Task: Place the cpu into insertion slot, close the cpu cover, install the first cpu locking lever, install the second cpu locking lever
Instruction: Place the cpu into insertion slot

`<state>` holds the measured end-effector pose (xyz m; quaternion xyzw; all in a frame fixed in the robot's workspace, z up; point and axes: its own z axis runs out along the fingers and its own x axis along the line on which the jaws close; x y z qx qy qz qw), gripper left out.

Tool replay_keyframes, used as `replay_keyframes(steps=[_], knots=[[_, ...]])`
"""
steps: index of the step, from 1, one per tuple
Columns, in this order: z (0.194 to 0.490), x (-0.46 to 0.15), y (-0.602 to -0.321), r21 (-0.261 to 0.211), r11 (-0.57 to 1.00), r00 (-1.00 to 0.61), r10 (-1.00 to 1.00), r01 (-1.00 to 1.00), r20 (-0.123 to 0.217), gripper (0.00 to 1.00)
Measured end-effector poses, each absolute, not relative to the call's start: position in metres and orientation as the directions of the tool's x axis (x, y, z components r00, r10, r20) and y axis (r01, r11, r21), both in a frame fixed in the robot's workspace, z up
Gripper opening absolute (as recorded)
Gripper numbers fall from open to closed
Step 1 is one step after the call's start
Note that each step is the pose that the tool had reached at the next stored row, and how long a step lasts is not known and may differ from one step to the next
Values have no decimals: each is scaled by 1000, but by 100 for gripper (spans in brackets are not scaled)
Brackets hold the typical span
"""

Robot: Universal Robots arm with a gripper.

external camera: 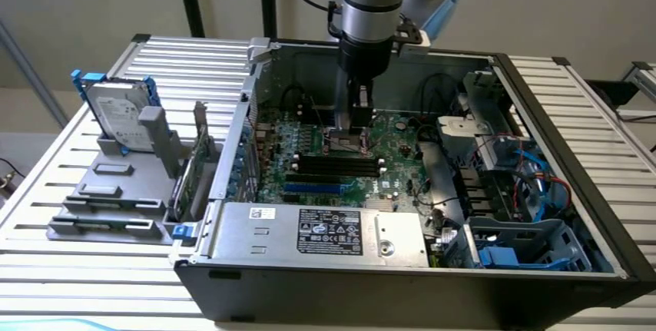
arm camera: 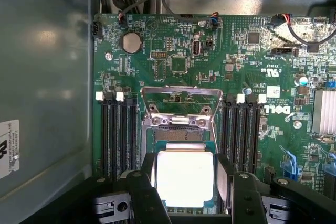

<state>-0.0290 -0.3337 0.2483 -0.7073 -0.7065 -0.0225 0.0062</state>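
Jaws spread, flanking the cpu (arm camera: 185, 178), which lies between them over the insertion slot (arm camera: 178, 136), held by its edges and not yet seated. Light, stiff, fragile chip: judged best taken by two opposite edges, never the underside. Beyond the jaws, the cpu cover (arm camera: 181, 89) stands raised open.

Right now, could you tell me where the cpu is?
In the wrist view, the cpu is above the insertion slot, beside the raised cpu cover, between memory slots.
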Motion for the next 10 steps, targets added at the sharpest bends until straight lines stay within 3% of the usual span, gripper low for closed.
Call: replay_keyframes(steps=[10], knots=[[233, -31, -334, 23, -2, 1, 999, 1000, 41, 54]])
